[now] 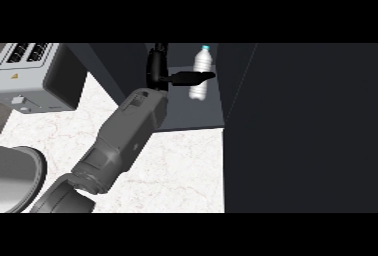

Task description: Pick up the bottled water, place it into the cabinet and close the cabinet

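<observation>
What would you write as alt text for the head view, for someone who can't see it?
The robot's left hand is next to a water bottle inside an open dark cabinet, its grey forearm stretching up across a white marble counter. A grey toaster stands at upper left.

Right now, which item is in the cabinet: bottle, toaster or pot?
The bottle, in the cabinet by the left hand; toaster and pot are on the counter.
</observation>
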Controlling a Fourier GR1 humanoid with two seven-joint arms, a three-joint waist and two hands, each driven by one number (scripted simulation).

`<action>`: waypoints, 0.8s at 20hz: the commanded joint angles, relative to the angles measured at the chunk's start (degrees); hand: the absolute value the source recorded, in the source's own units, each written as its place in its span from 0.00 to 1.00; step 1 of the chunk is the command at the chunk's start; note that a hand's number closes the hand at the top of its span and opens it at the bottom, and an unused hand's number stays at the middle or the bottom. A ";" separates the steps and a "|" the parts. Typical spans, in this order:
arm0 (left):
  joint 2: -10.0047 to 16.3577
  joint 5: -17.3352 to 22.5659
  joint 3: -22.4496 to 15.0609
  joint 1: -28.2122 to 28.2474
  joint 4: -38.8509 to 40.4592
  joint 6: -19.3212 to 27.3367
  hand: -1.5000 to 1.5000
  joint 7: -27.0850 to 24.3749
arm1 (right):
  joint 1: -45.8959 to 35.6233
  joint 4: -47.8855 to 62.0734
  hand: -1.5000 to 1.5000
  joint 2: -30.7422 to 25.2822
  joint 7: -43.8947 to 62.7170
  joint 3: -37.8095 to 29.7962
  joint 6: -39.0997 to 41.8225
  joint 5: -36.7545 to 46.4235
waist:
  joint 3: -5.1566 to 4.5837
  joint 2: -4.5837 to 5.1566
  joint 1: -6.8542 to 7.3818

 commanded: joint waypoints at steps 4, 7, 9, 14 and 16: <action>-0.06 5.23 -6.52 4.87 -9.59 0.32 0.00 2.53 | 0.50 -4.73 0.00 1.07 2.70 -2.07 -1.28 -1.62 | 0.06 -0.87 1.68; -0.06 9.82 -11.77 8.31 -16.12 2.24 0.00 4.95 | -0.29 -6.23 0.00 0.66 4.22 -2.02 -3.58 -1.95 | 0.04 -0.95 1.55; -0.06 10.51 -15.32 13.13 -19.34 2.29 0.00 2.97 | 0.72 -11.29 0.00 2.54 5.66 0.87 -6.20 0.94 | -0.02 -0.96 1.58; -0.06 11.22 -22.07 23.65 -33.33 4.60 0.00 3.57 | -1.31 -7.78 0.00 0.79 5.95 -2.08 -5.78 -1.26 | 0.03 -1.11 3.73; -0.06 9.05 -23.17 27.32 -39.51 5.29 0.00 6.55 | 0.87 -7.97 0.00 3.69 4.99 -1.32 -5.14 -0.01 | 0.06 -1.40 4.52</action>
